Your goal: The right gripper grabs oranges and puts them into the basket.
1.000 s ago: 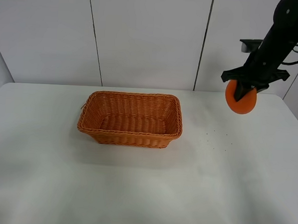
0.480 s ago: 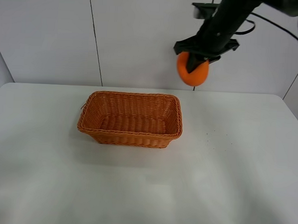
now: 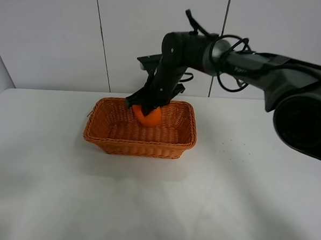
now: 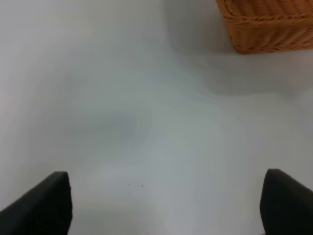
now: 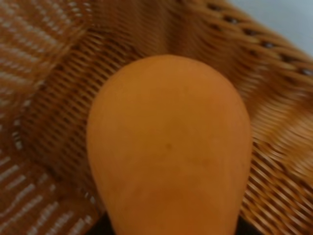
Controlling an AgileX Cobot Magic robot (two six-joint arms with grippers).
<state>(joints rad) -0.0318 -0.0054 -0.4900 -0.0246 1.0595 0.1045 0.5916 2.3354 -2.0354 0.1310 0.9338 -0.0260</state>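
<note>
Glossy black arm (image 3: 171,72) bends steeply down — right jaws clamp the round bright-orange fruit (image 3: 148,116), about level with the rim of the rectangular woven wicker basket (image 3: 140,145) beneath them; the fruit hides their tips. Left jaws gape wide.

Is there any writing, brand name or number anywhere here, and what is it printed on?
Faint pale marking on the black arm: too small and blurred to read.
Nothing else: the basket, the orange, the table and the wall carry no words, numbers or signs in any view.
</note>
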